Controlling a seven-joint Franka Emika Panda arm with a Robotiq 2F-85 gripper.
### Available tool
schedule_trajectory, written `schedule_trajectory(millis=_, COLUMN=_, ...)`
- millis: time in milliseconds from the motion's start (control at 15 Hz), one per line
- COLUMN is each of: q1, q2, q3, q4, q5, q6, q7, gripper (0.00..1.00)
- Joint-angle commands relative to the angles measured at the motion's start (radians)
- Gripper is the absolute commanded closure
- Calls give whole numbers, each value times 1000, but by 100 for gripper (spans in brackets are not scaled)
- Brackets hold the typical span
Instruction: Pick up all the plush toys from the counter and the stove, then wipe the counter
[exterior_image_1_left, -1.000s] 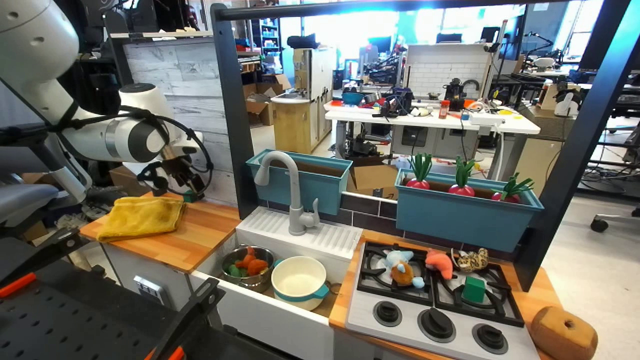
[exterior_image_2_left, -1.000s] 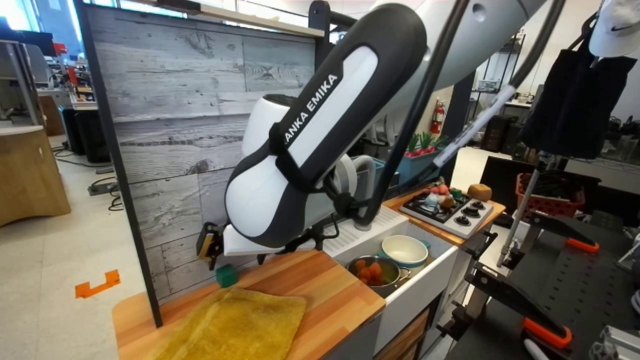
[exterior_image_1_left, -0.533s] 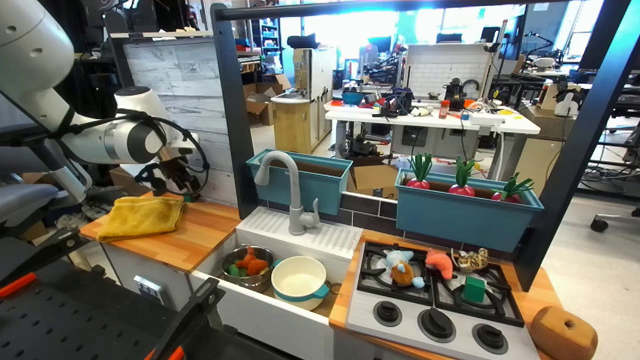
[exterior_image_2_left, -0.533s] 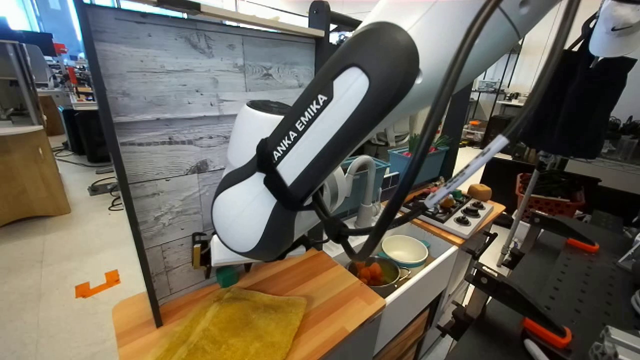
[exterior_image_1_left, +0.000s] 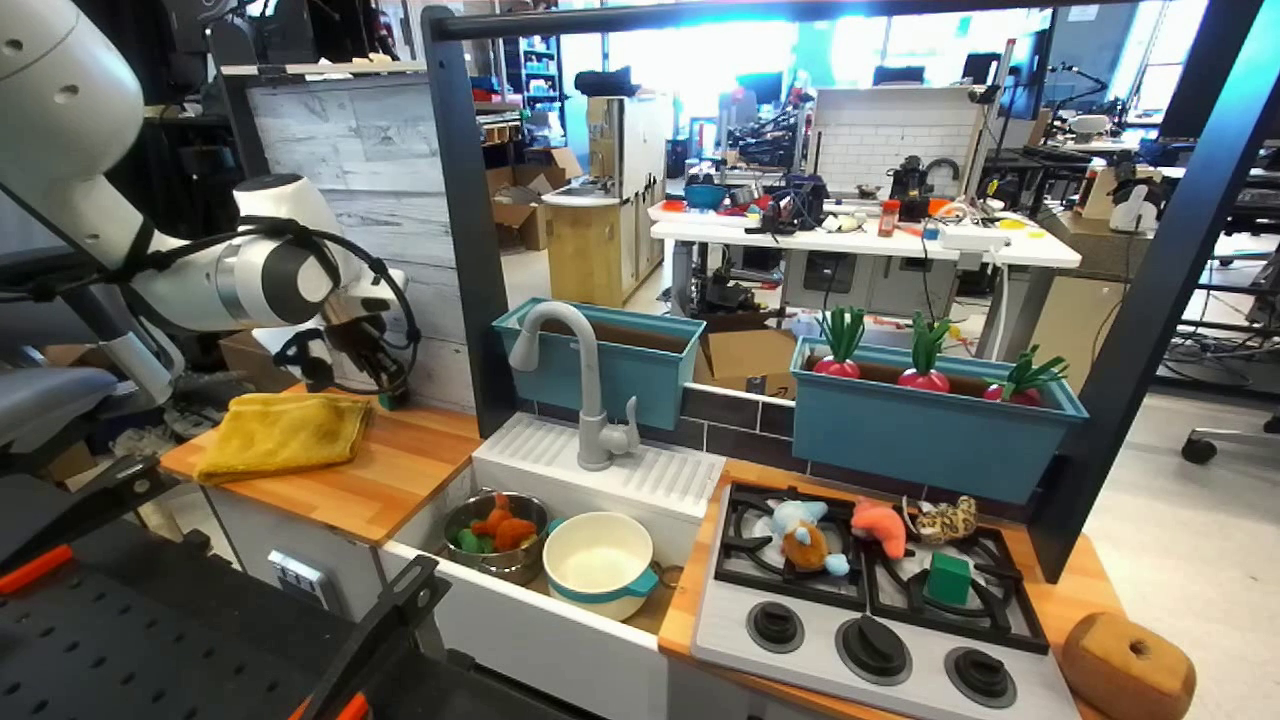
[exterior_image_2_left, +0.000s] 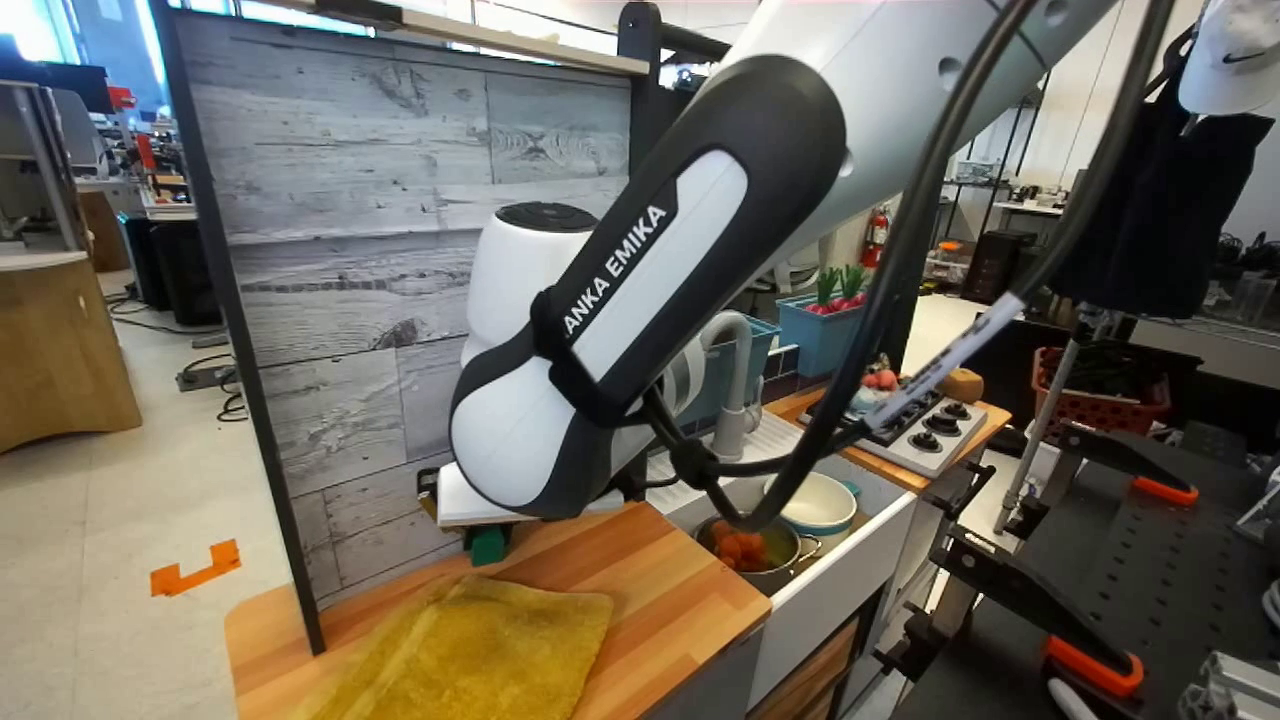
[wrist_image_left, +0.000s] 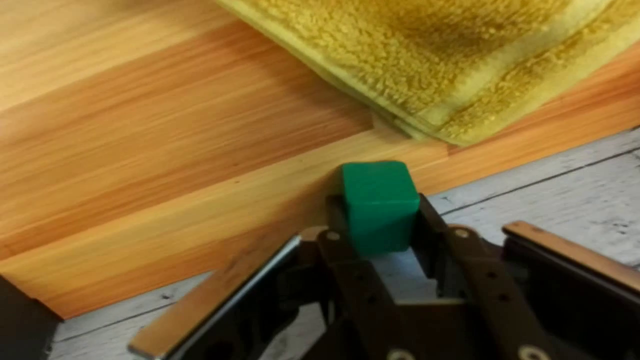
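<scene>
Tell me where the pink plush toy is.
In an exterior view, right of the picture's middle, the pink plush toy lies toward the back of the stove, between the blue plush on its left and the spotted plush on its right.

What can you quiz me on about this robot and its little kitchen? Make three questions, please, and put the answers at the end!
1. Pick one. In the wrist view, where is the small smooth green cube? A: between the long dark fingers. B: to the left of both. C: to the right of both.

2. True or false? The folded fuzzy yellow cloth lies on the flat light-brown wooden counter.

3. Fill the gap. The curved coral-pink plush toy lies on the flat black-and-grey ____.

Key:
1: A
2: True
3: stove
</scene>
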Motion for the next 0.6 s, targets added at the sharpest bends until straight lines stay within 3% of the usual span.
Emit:
schedule_trajectory(millis=0, q1=-24, q2=-168, q3=33, q4=-237, q5=54, q6=-29, q7=17, gripper=91)
schedule_trajectory(millis=200, q1=-76, q2=-272, q3=68, q4=-382, q5=67, q6=-21, q7=23, gripper=91)
schedule_trajectory(millis=333, q1=-116, q2=-327, q3=70, q4=-483, q5=83, q6=77, q7=23, gripper=91)
schedule_trajectory(millis=533, q1=-128, q2=-409, q3=-19, q4=-628, q5=64, q6=91, q7=54, gripper=91)
